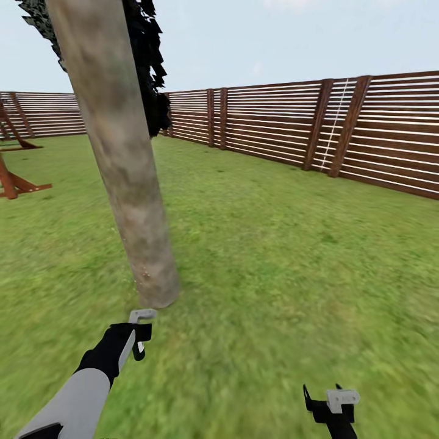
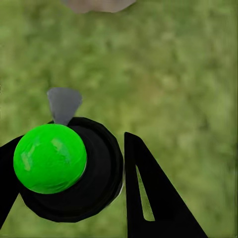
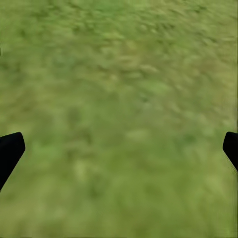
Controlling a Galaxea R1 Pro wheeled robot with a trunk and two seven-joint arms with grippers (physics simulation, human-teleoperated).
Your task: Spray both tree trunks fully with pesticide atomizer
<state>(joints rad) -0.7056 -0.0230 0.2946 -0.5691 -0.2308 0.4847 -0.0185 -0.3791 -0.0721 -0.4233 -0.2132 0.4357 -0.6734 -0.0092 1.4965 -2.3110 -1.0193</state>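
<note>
One tree stands close ahead, its mottled grey-brown tree trunk (image 1: 122, 164) rising from the grass with dark leaves (image 1: 149, 67) behind it. My left gripper (image 1: 138, 336) is shut on the pesticide atomizer (image 1: 142, 316), just short of the trunk's base. In the left wrist view the atomizer (image 2: 94, 183) is a black round body with a bright green cap and a grey nozzle, sitting between the black fingers (image 2: 148, 198) of that gripper (image 2: 74, 198). The trunk's foot (image 2: 96, 4) shows beyond. My right gripper (image 1: 332, 399) hangs open over grass, fingertips (image 3: 10, 151) wide apart. Small specks of pesticide are in view at the lower trunk.
A brown slatted fence (image 1: 305, 122) runs along the back and right of the garden lawn (image 1: 274, 244). Reddish wooden frames (image 1: 12, 180) stand at the far left. Open grass lies to the right of the trunk.
</note>
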